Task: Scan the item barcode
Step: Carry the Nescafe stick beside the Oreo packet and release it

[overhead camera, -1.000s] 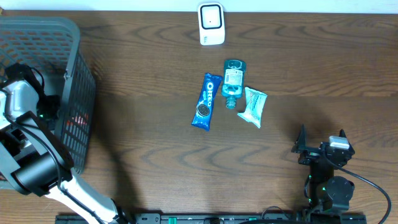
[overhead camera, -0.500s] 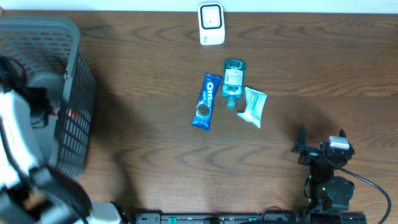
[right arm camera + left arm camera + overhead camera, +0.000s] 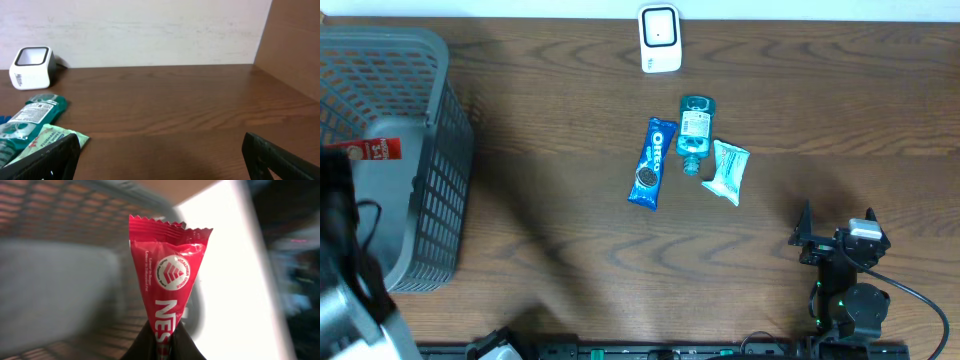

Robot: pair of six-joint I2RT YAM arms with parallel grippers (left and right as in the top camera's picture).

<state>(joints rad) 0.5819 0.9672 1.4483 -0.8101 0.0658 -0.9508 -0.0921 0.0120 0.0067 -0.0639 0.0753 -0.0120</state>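
Red packet pinched in left tool, seemingly above basket; right tool released.

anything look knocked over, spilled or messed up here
Only the teal bottle: it lies on its side between the Oreo pack and the white-green packet, rather than standing. No spill shows around it. The red packet in the left gripper looks intact.
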